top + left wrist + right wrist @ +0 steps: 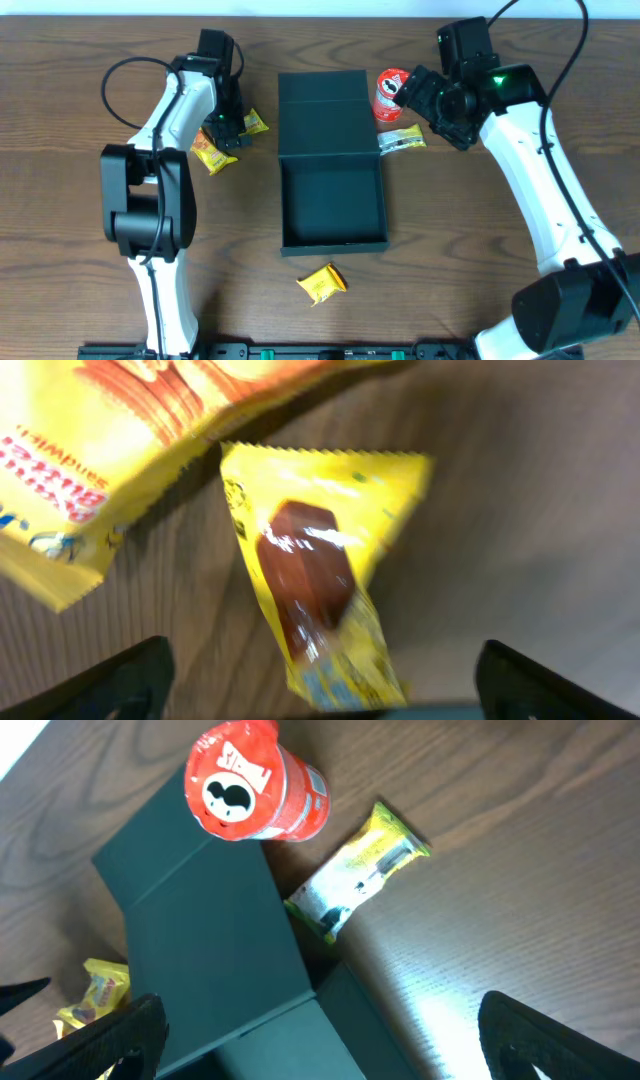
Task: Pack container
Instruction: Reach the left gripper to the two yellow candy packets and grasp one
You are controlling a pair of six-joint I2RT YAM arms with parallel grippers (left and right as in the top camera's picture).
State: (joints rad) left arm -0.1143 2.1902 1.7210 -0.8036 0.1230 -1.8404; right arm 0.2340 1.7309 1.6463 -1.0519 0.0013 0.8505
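Observation:
The dark teal container [333,200] lies open mid-table, its flap lid [322,110] folded back; the box looks empty. My left gripper [228,130] is open and hangs low over a small yellow packet [315,580], also seen from overhead [253,123], with a larger yellow-orange packet [209,153] beside it [90,440]. My right gripper [432,105] is open, above the lid's right edge [210,940], near a red can [390,93] and a yellow-white packet [403,141], both in the right wrist view [255,780] [360,870].
Another yellow packet [322,284] lies on the wooden table in front of the box. The arm bases stand at the near left and near right corners.

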